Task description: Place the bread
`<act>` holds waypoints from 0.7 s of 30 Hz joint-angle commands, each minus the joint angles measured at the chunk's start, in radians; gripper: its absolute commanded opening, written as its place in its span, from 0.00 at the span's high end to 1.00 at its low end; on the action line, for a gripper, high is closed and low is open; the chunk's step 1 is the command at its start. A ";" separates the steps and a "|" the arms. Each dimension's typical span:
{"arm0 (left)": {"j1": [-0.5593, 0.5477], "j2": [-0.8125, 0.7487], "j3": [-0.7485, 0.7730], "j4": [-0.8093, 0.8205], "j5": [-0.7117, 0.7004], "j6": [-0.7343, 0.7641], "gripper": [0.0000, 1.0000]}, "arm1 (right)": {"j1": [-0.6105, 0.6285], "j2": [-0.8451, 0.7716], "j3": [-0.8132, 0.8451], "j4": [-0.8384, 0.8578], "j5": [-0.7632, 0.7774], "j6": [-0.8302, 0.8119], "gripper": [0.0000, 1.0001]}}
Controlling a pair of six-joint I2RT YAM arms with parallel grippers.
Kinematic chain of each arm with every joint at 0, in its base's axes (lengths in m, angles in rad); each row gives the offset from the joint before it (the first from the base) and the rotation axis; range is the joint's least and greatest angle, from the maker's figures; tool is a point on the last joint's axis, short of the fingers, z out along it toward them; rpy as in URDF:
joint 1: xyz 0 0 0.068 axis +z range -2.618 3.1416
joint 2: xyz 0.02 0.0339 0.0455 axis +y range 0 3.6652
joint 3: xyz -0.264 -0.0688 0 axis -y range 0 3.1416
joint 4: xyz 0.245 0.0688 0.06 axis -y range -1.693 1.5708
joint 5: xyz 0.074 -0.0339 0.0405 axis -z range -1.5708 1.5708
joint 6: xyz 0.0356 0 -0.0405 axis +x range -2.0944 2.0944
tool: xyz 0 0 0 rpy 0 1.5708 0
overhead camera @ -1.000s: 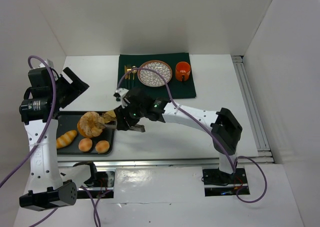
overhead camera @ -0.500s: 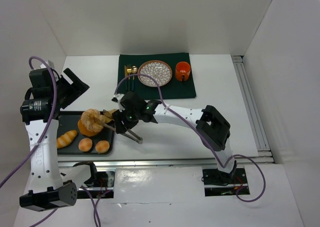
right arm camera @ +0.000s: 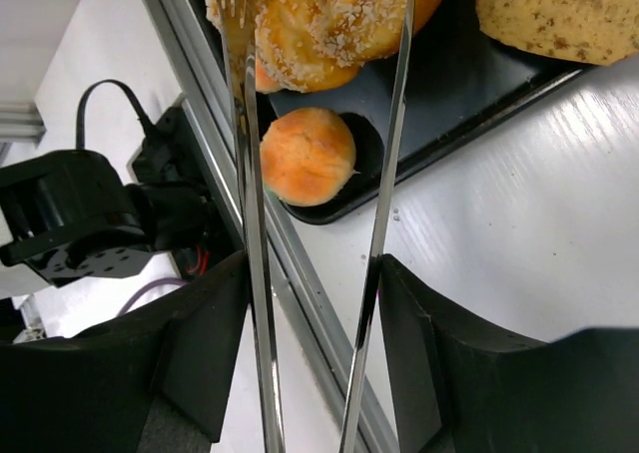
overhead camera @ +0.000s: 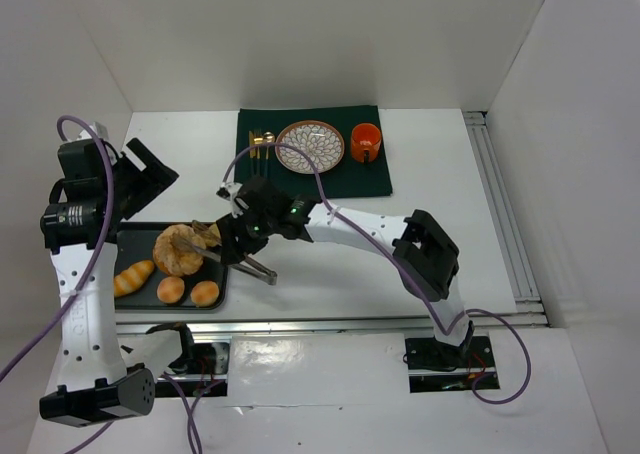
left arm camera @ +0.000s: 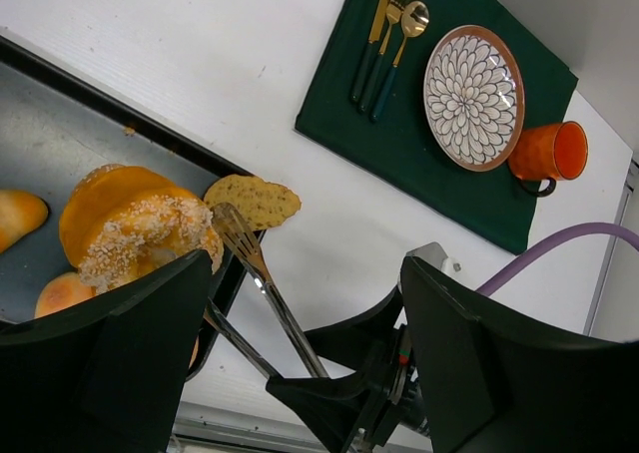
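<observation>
From above, the right arm lies stretched low across the tabletop from its base at lower right towards the left of the frame, elbow bent, wrist turned towards the tray [overhead camera: 135,232]. The right pincer [overhead camera: 235,249] is clamped on a pair of metal tongs [overhead camera: 260,271], and the tong tips are spread apart at the bread [overhead camera: 177,250], which sits over the middle of the dark tray at centre left. Two small buns [overhead camera: 171,290] and a long roll [overhead camera: 133,277] lie below it on the tray. The left arm stands upright along the left edge, its left pincer [overhead camera: 145,174] raised above the tray's upper corner, spread wide and empty. A green cloth [overhead camera: 315,179] with a plate [overhead camera: 310,146] and an orange mug [overhead camera: 365,142] lies at upper centre.

Through the left wrist camera, the left pincer [left arm camera: 305,273] gapes with nothing between its fingers. The bread [left arm camera: 135,224] is at centre left, tilted, orange underside showing; whether it touches the tray [left arm camera: 50,134] I cannot tell. A flat seeded slice [left arm camera: 255,200] rests on the tray's rim just beside it.

Through the right wrist camera, the right pincer [right arm camera: 312,263] presses both tong [right arm camera: 389,174] arms, which run up to the bread [right arm camera: 319,14] at the top edge, one on each side.
</observation>
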 commanded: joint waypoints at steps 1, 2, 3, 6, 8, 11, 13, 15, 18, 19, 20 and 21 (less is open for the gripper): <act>0.006 -0.019 -0.002 0.032 0.000 -0.007 0.11 | -0.009 0.010 0.070 -0.003 -0.040 0.037 0.40; 0.006 -0.019 -0.002 0.032 0.000 -0.007 0.11 | -0.009 0.019 0.083 -0.027 -0.018 0.037 0.38; 0.006 -0.019 -0.002 0.032 0.000 -0.007 0.11 | -0.009 0.019 0.094 -0.038 -0.018 0.037 0.38; 0.006 -0.019 -0.002 0.032 0.000 -0.007 0.11 | -0.009 0.028 0.104 -0.069 0.014 0.037 0.38; 0.006 -0.019 -0.002 0.032 0.000 -0.007 0.11 | -0.009 0.028 0.104 -0.069 0.026 0.037 0.38; 0.006 -0.019 -0.002 0.032 0.000 -0.007 0.11 | -0.009 0.018 0.104 -0.078 0.036 0.037 0.38; 0.006 -0.019 -0.002 0.032 0.000 -0.007 0.11 | -0.009 0.018 0.104 -0.089 0.048 0.037 0.38; 0.006 -0.019 -0.002 0.032 0.000 -0.007 0.11 | -0.009 0.018 0.094 -0.089 0.057 0.037 0.38; 0.006 -0.019 -0.002 0.032 0.000 -0.007 0.11 | -0.009 -0.002 0.081 -0.077 0.069 0.037 0.37; 0.006 -0.019 -0.002 0.032 0.000 -0.007 0.11 | -0.009 -0.002 0.071 -0.077 0.069 0.037 0.37; 0.006 -0.019 -0.002 0.032 0.009 -0.007 0.11 | -0.009 -0.002 0.071 -0.077 0.069 0.037 0.37; 0.006 -0.019 -0.002 0.032 0.009 -0.007 0.11 | -0.009 -0.002 0.071 -0.077 0.069 0.037 0.37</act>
